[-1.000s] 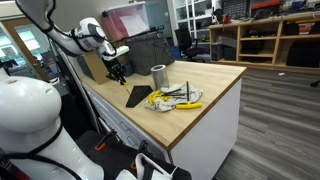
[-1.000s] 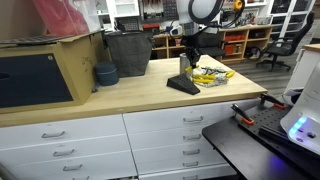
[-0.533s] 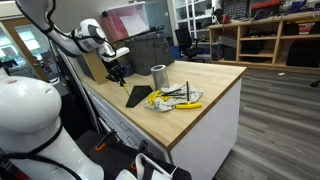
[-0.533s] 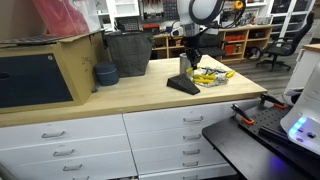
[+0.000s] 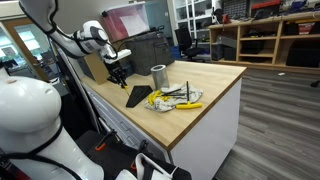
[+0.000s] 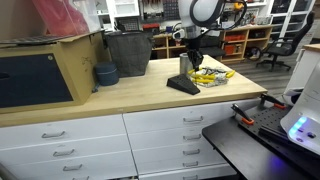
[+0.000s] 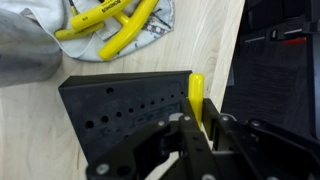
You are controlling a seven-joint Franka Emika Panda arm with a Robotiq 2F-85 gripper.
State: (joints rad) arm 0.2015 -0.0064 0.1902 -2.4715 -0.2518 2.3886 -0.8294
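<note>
On the light wooden countertop (image 5: pixel 215 95) I see the black wedge-shaped holder block drilled with holes (image 7: pixel 120 110). My gripper (image 7: pixel 200 130) hangs just over its edge, jaws clamped on a slim yellow tool handle (image 7: pixel 197 92). Loose yellow-handled tools (image 7: pixel 105 25) lie nearby.

The bench (image 7: pixel 30 125) has a top of pale wood, smooth and matt, with fine grain showing. The tool block (image 7: pixel 125 105) on it is black plastic, matt and slightly grainy, drilled with small holes. The yellow-handled tool (image 7: pixel 197 92) in the hand (image 7: pixel 200 128) has a smooth, faintly glossy plastic handle; the hand itself is black and matt, hard plastic or metal. The yellow tools (image 7: pixel 110 25) have the same shiny plastic and lie on a crumpled white sheet (image 7: pixel 162 30), cloth or thin plastic. The cup (image 5: pixel 158 75) is dull grey brushed metal. The drawers (image 6: pixel 150 130) are smooth, semi-glossy white.
</note>
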